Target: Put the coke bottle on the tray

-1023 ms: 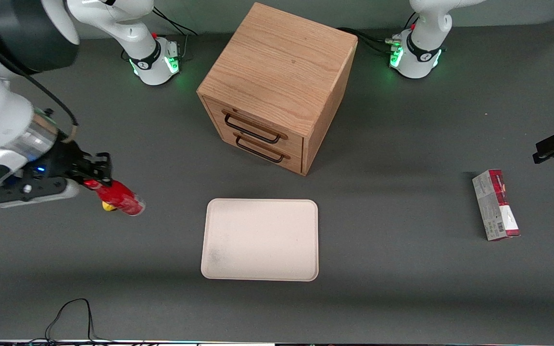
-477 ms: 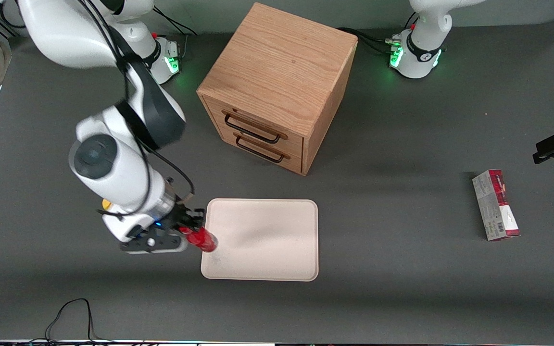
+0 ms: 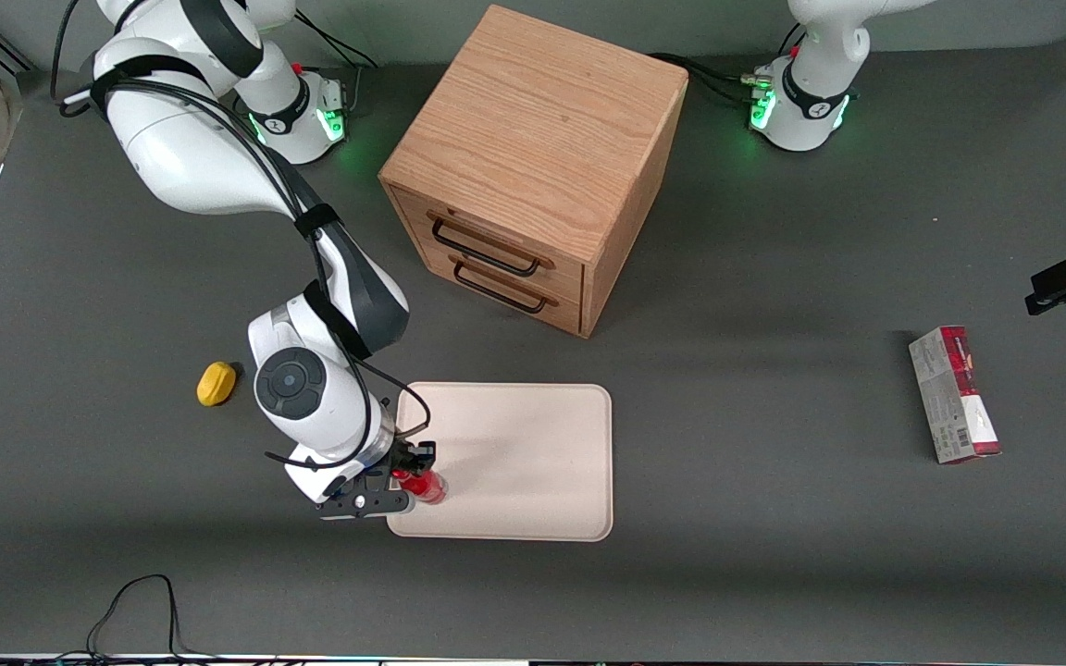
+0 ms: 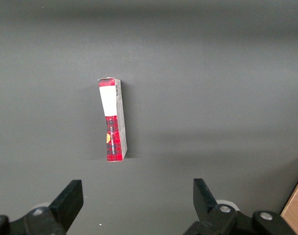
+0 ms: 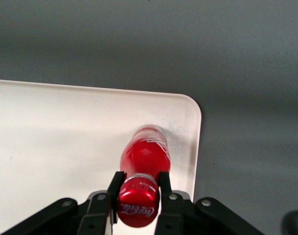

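Clenched jaws of the right arm's gripper (image 5: 139, 188) pinch the coke bottle (image 5: 145, 155) at its narrow neck, just under the red cap, whose top carries white script reading "Coca-Cola". In the wrist view the bottle's base points down at the tray (image 5: 56, 127) near one rounded corner; whether the base touches the tray surface cannot be told.

From the front camera, the gripper (image 3: 403, 481) and the coke bottle (image 3: 424, 485) sit over the tray's (image 3: 533, 453) corner nearest the camera, at the working arm's end. Taking the tray as the clock centre with twelve o'clock pointing away from the camera, the bottle lies at about eight o'clock, inside the rim.

A wooden drawer cabinet (image 3: 533, 157) with two dark handles stands on the grey bench (image 3: 774, 555) at about twelve o'clock from the tray. A yellow lump (image 3: 216, 383) lies at about nine o'clock, well apart. A red-and-grey carton (image 3: 953, 394) lies toward the parked arm's end; its printing is too small to read, though a barcode shows.
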`<state>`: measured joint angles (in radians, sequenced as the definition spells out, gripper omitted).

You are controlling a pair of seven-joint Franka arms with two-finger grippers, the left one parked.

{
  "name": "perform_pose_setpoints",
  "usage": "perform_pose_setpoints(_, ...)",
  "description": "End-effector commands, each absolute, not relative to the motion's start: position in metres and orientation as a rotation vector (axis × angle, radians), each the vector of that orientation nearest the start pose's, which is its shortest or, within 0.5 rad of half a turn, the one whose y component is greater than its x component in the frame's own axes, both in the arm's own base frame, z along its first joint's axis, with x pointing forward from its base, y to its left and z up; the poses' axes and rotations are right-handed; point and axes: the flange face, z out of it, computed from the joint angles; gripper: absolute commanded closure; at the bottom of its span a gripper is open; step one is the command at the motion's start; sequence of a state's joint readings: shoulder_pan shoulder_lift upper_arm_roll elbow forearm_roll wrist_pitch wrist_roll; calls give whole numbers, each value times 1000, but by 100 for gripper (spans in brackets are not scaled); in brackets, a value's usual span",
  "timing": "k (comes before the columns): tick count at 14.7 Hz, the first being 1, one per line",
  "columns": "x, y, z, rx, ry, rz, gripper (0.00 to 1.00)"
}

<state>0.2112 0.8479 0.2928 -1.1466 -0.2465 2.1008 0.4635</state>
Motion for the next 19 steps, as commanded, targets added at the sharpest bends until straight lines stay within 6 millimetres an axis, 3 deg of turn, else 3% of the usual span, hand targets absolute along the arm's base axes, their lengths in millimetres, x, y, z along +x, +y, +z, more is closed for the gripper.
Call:
perform_pose_setpoints(1, 713, 299, 325, -3101, -59, -244, 1)
perform_pose_setpoints(5, 714, 296, 324, -3118, -44, -264, 0)
perform_pose_setpoints(7, 721, 288, 337, -3097, -24, -323, 0)
perform_pose_setpoints(9, 720, 279, 363, -3115, -37, -341, 0)
perform_pose_setpoints(12, 712, 229, 411, -3196, -232, -188, 0)
perform_pose_setpoints(13, 710, 201, 432, -3179, -204, -157, 0)
perform_pose_setpoints(15, 689, 152, 463, -3129, -252, -90, 0)
perform_pose_setpoints(19, 634, 93, 514, -3138, -232, 13, 0)
